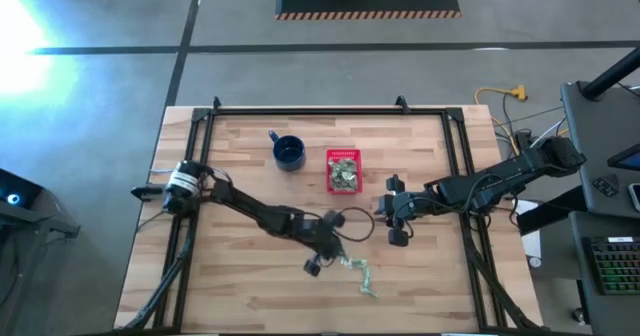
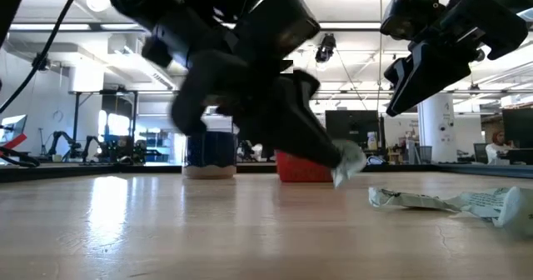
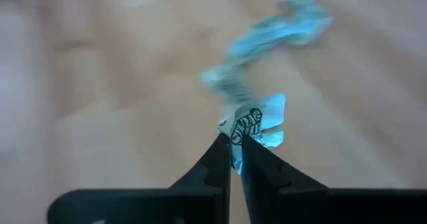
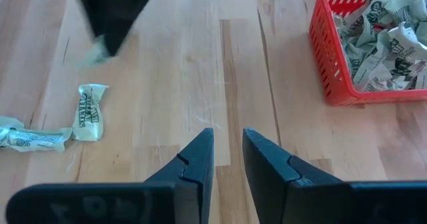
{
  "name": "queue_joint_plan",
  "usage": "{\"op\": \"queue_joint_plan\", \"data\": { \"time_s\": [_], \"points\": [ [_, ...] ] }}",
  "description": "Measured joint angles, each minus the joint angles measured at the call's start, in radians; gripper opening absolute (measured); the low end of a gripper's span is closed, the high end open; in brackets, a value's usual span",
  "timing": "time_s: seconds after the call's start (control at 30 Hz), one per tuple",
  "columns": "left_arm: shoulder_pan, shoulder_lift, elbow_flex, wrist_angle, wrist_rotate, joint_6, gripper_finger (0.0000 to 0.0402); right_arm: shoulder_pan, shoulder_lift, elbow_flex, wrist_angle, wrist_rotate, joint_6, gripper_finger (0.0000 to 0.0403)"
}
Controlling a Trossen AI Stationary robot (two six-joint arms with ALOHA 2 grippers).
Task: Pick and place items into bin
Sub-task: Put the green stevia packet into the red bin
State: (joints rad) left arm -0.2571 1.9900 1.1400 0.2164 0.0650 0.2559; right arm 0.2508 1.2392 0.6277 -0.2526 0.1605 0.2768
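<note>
Left gripper [image 3: 235, 146] pinches one pale wrapper [image 3: 257, 121] above the table [image 1: 250, 286]; right gripper [image 4: 227, 147] hangs empty, jaws slightly apart, near the red basket [image 4: 320, 64].

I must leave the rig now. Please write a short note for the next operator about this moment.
Left gripper: shut on one wrapper, low over the table.
Right gripper: empty, slightly apart, hovering beside the red basket.
Done: many wrappers already lie in the basket.
Left: carry the held wrapper to the basket; then the loose wrappers on the table. Blue mug stays untouched.
</note>
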Motion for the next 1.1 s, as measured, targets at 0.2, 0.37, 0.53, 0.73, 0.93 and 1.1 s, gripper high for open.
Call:
{"op": "queue_joint_plan", "data": {
  "time_s": [0.2, 0.37, 0.53, 0.73, 0.93, 1.1],
  "points": [
    [0.018, -0.078, -0.002, -0.006, -0.441, 0.097, 0.0006, 0.000, 0.000, -0.002, -0.002, 0.000, 0.000, 0.0075],
    [0.084, -0.113, 0.000, 0.023, -0.735, 0.178, 0.0011, 0.000, 0.000, -0.007, -0.001, 0.004, 0.000, 0.0069],
    [0.202, -0.115, 0.000, 0.020, -0.758, 0.169, 0.0012, 0.000, 0.000, -0.012, 0.001, 0.029, 0.000, 0.0070],
    [0.311, -0.100, 0.000, 0.000, -0.657, 0.109, 0.0012, 0.000, 0.000, -0.019, 0.001, 0.034, 0.000, 0.0075],
    [0.332, -0.100, -0.001, -0.024, -0.561, 0.090, 0.0030, 0.000, 0.000, -0.033, 0.005, 0.053, 0.000, 0.0067],
    [0.332, -0.106, -0.001, -0.030, -0.559, 0.091, 0.0087, 0.000, 0.000, -0.079, 0.122, 0.052, 0.002, 0.0066]
  ]
}}
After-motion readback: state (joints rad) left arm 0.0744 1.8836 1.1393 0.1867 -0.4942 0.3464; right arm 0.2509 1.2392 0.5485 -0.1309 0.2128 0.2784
